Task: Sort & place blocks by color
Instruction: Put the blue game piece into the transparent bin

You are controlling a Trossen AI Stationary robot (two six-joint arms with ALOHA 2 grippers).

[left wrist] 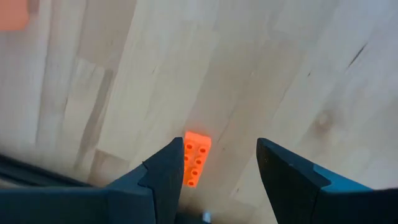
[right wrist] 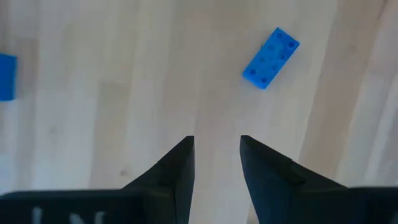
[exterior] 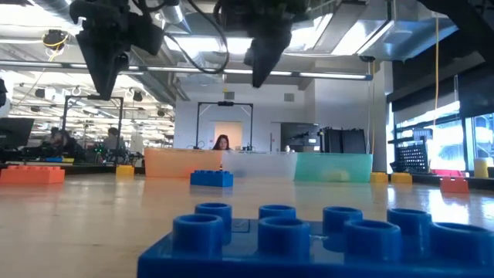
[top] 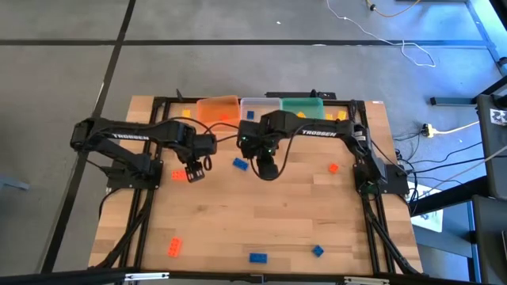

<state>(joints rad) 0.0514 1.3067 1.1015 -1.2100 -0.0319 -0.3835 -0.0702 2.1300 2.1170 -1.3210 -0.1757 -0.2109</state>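
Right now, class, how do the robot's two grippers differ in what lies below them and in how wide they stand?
The left gripper stands about half open above an orange brick; the right gripper has its jaws closer together, holding nothing. The orange brick lies almost between the left jaws; a blue brick lies well clear of the right gripper. Both hang above the wooden table.

We see three plastic tubs (top: 259, 108) along the wooden table's (top: 238, 222) far edge, small toy bricks (top: 240, 164) scattered before them.

Even overhead light, soft shadows, blurred foreground blue block (exterior: 309, 239), window glare
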